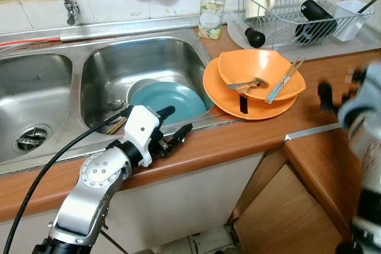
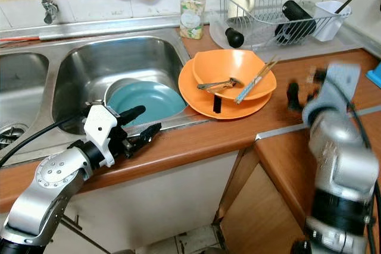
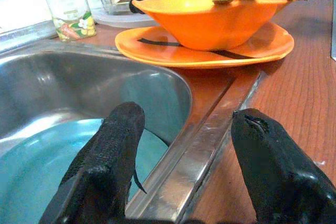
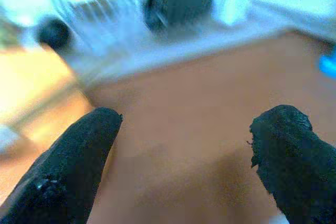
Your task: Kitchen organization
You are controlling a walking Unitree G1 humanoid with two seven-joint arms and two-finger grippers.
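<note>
Your orange bowl (image 1: 261,73) is sitting in the orange plate (image 1: 250,106) on the worktop (image 1: 309,108), just right of the sink (image 1: 146,63) — chopsticks (image 1: 284,79) and a spoon (image 1: 245,84) are lying in it. A teal plate (image 1: 168,100) is resting in the basin. Your left end effector (image 1: 177,122) is hovering open over the sink's near rim. Your right end effector (image 1: 339,90) — blurred — is spreading its fingers above the worktop, near the dish rack (image 1: 297,10).

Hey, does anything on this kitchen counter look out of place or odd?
Mildly: chopsticks lie slanted across the rim of the orange bowl, ends poking past it. The orange plate beneath the bowl overhangs the sink edge.
</note>
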